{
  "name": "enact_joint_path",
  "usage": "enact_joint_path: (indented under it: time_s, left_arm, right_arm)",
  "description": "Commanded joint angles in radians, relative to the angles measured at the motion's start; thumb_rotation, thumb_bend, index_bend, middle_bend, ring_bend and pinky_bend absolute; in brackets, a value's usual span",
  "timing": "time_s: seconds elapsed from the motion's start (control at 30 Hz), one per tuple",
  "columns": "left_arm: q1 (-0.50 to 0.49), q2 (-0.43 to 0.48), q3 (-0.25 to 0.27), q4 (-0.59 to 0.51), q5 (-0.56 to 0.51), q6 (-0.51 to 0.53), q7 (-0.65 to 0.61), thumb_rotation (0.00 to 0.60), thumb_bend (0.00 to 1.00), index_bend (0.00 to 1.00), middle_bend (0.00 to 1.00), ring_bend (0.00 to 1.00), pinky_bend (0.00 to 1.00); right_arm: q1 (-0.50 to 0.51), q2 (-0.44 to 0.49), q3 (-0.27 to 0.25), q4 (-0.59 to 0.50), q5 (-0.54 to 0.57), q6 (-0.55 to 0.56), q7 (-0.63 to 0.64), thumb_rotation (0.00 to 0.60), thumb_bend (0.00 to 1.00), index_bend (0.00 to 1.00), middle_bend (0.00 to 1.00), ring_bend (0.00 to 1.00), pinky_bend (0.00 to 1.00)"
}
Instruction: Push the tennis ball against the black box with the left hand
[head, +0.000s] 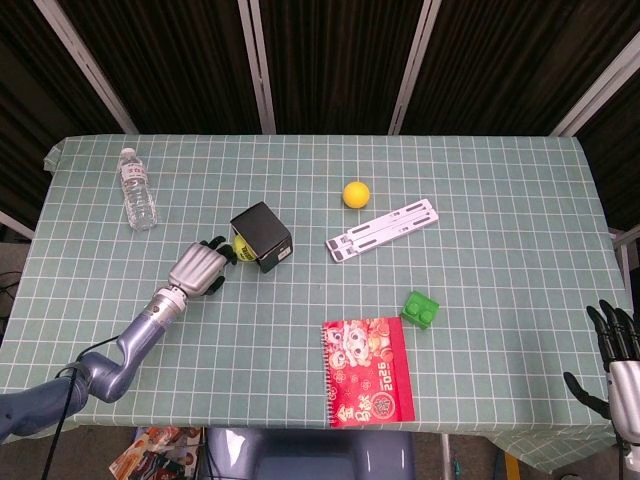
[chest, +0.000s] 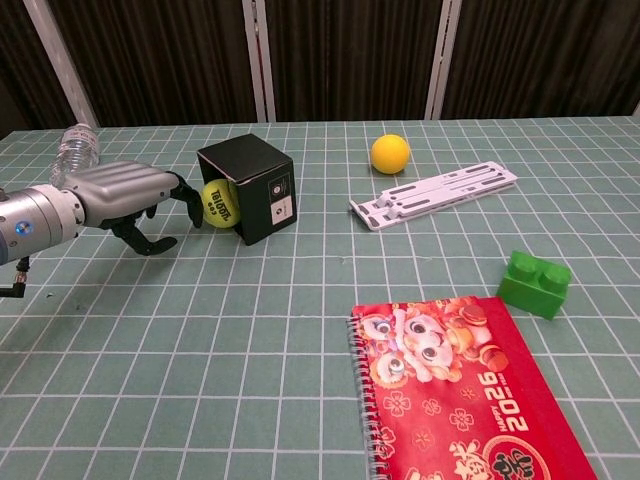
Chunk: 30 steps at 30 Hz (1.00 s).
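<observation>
The tennis ball (chest: 219, 202) is yellow-green with dark lettering and sits partly inside the open left side of the black box (chest: 250, 187); in the head view the tennis ball (head: 240, 251) peeks out beside the black box (head: 262, 236). My left hand (chest: 135, 200) is just left of the ball, fingers spread, one dark fingertip touching the ball's left side; the head view shows the left hand (head: 200, 269) low-left of the box. My right hand (head: 615, 352) hangs open off the table's right edge, holding nothing.
A water bottle (head: 138, 190) lies at the far left. An orange ball (chest: 390, 153) and a white rack (chest: 436, 195) sit right of the box. A green brick (chest: 534, 283) and a red notebook (chest: 462, 387) lie near the front.
</observation>
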Motion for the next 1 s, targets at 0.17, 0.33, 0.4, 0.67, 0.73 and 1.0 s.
enact_joint_path:
  time_s: [0.17, 0.33, 0.4, 0.67, 0.73, 1.0]
  left_arm:
    - [0.002, 0.003, -0.002, -0.008, -0.017, -0.005, 0.025, 0.6, 0.41, 0.33, 0.19, 0.0, 0.29]
    - [0.002, 0.003, 0.0, -0.02, -0.041, -0.025, 0.074, 0.588, 0.41, 0.31, 0.16, 0.0, 0.22]
    - [0.002, 0.001, -0.001, -0.025, -0.05, -0.028, 0.094, 0.564, 0.41, 0.27, 0.12, 0.0, 0.18]
    - [0.008, -0.002, 0.004, -0.047, -0.064, -0.026, 0.129, 0.54, 0.4, 0.21, 0.06, 0.0, 0.18]
    - [0.009, -0.002, 0.005, -0.05, -0.065, -0.024, 0.134, 0.539, 0.39, 0.19, 0.04, 0.0, 0.18]
    - [0.016, -0.005, -0.004, -0.057, -0.106, -0.03, 0.177, 0.453, 0.26, 0.0, 0.0, 0.0, 0.18]
  right_arm:
    - [-0.002, 0.004, -0.002, -0.005, -0.002, 0.0, 0.002, 0.6, 0.25, 0.0, 0.0, 0.0, 0.0]
    - [-0.004, 0.007, -0.002, -0.004, -0.004, 0.005, 0.008, 0.6, 0.25, 0.0, 0.0, 0.0, 0.0]
    - [-0.005, 0.007, -0.002, -0.004, -0.005, 0.007, 0.01, 0.6, 0.25, 0.0, 0.0, 0.0, 0.0]
    - [-0.006, 0.009, -0.004, -0.004, -0.008, 0.007, 0.013, 0.6, 0.25, 0.0, 0.0, 0.0, 0.0]
    - [-0.005, 0.009, -0.004, -0.004, -0.008, 0.005, 0.012, 0.6, 0.25, 0.0, 0.0, 0.0, 0.0]
    - [-0.007, 0.008, -0.004, -0.005, -0.009, 0.007, 0.01, 0.6, 0.25, 0.0, 0.0, 0.0, 0.0]
